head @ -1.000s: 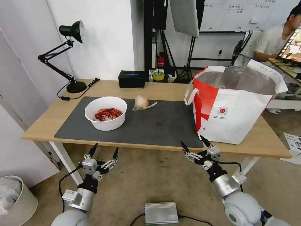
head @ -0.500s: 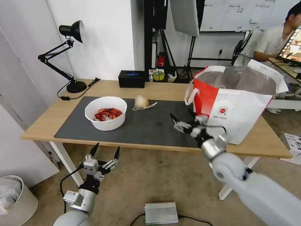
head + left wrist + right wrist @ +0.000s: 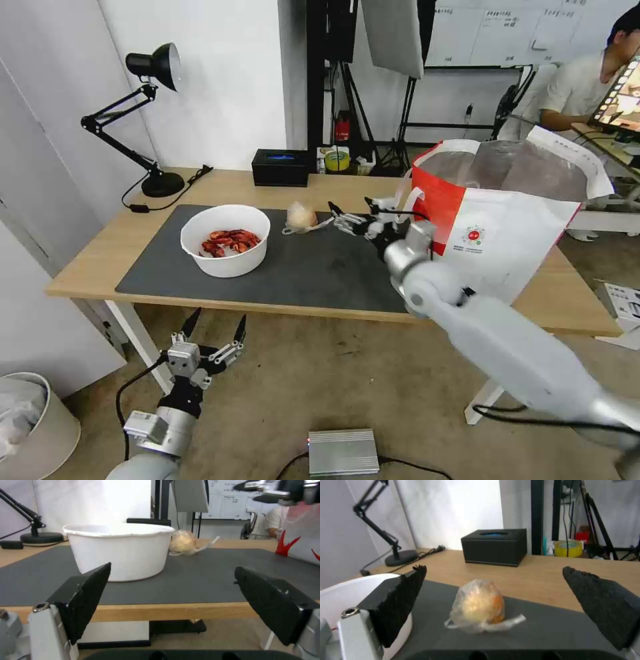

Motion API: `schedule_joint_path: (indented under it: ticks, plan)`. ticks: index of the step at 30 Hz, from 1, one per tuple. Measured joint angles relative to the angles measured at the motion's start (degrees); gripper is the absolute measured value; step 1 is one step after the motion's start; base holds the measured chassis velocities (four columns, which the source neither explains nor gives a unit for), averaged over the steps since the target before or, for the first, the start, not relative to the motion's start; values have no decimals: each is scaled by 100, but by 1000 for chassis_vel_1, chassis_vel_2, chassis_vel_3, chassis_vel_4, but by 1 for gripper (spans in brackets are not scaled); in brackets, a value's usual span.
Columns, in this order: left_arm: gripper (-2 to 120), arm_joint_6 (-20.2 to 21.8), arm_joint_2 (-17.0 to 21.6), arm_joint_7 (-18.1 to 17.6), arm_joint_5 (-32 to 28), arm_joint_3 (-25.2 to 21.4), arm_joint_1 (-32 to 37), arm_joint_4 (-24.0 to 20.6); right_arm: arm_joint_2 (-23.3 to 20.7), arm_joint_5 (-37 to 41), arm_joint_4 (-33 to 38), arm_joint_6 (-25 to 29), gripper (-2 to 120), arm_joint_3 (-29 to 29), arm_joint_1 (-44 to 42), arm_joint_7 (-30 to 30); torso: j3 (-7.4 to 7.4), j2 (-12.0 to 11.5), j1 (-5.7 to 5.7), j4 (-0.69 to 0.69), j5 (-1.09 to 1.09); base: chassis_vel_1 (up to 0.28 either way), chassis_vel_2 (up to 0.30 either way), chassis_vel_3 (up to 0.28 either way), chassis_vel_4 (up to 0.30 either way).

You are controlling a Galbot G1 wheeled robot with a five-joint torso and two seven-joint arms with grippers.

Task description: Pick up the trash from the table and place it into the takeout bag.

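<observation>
Right gripper (image 3: pixel 352 212) is hovering over the dark mat, lined up on the wrapped ball (image 3: pixel 301 217), jaws spread wide and holding nothing; ball is sitting between the white bowl (image 3: pixel 226 241) and the takeout bag (image 3: pixel 497 227), apart from both. Step in hand looks like the reach for the ball; next move is probably calling for closing in around it. Open mat around the ball, black box (image 3: pixel 281 167) well behind. Left gripper (image 3: pixel 212 329) is waiting below the table (image 3: pixel 93 257) edge, jaws wide, empty
</observation>
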Motion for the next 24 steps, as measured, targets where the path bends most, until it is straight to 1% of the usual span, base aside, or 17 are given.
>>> schedule_joint_path:
  ticks: [2,3,5,6,9,10,13,14,17,18,21,22,24]
  plan:
    - [100,-9,15,3,2,8,-1,27,297,32,-427,-98,100,-100,262,-10,-1,0,0,0,-1,0,0,0,0]
    - [100,-9,15,3,2,8,-1,27,297,32,-427,-98,100,-100,262,-10,-1,0,0,0,-1,0,0,0,0]
    - [100,-25,48,6,6,6,-2,58,597,62,-907,-114,100,-149,485,-109,0,0,0,1,0,0,0,0,0]
    - [100,-25,48,6,6,6,-2,58,597,62,-907,-114,100,-149,485,-109,0,0,0,1,0,0,0,0,0]
    - [100,-45,60,3,4,-21,14,64,996,156,-1648,-242,100,-200,767,-210,0,0,0,0,1,0,0,0,0]
    - [100,-45,60,3,4,-21,14,64,996,156,-1648,-242,100,-200,767,-210,0,0,0,0,1,0,0,0,0]
    - [100,-70,38,9,11,-22,50,65,1392,197,-2269,-352,100,-202,999,-274,0,1,0,-1,0,0,0,0,0]
    - [100,-70,38,9,11,-22,50,65,1392,197,-2269,-352,100,-202,999,-274,0,1,0,-1,0,0,0,0,0]
    - [100,-92,18,18,21,-18,61,76,1764,206,-2716,-422,100,-214,1169,-345,-1,1,0,0,-1,0,0,0,0]
    - [100,-92,18,18,21,-18,61,76,1764,206,-2716,-422,100,-214,1169,-345,-1,1,0,0,-1,0,0,0,0]
    - [100,-99,22,22,22,-19,52,93,2062,131,-3114,-482,100,-231,1293,-365,-1,1,-1,0,-1,0,0,0,0]
    - [100,-99,22,22,22,-19,52,93,2062,131,-3114,-482,100,-231,1293,-365,-1,1,-1,0,-1,0,0,0,0]
    - [100,-107,20,24,22,-23,50,99,2310,39,-3503,-561,100,-193,1383,-406,-1,1,-1,0,0,0,0,0,0]
